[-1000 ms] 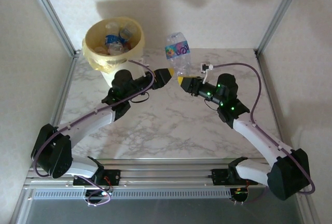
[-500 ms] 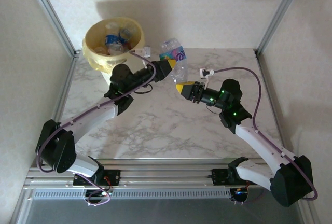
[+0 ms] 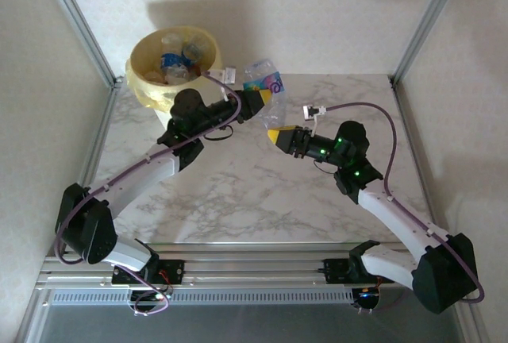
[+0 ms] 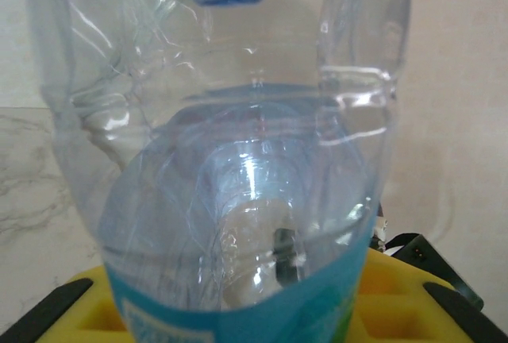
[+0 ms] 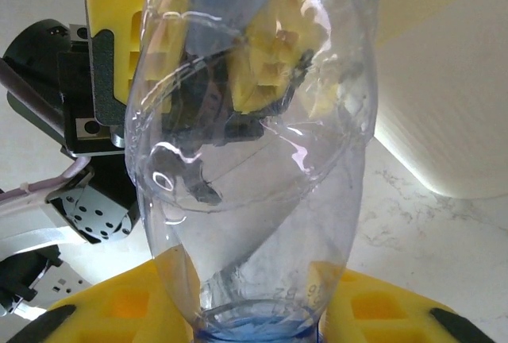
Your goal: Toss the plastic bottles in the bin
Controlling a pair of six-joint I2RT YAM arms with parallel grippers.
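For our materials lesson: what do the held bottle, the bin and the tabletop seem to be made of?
Bottle: thin clear plastic, glossy, crumpled with glints.
Bin: pale-yellow plastic, likely matte, moulded look.
Tabletop: marble-patterned, grey veins; stone or laminate, unclear.

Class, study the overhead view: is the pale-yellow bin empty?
No: several plastic bottles lie inside the bin, their blue labels and clear bodies visible below its rim.

Robotics lab test cell by the look of it: marble-patterned counter [image 3: 238,200] boxed in by plain white walls [image 3: 333,9] and bare aluminium frame posts [image 3: 79,21], with cabled left arm [image 3: 143,176] and right arm [image 3: 393,212] bolted to a metal rail [image 3: 254,267] along the near edge.
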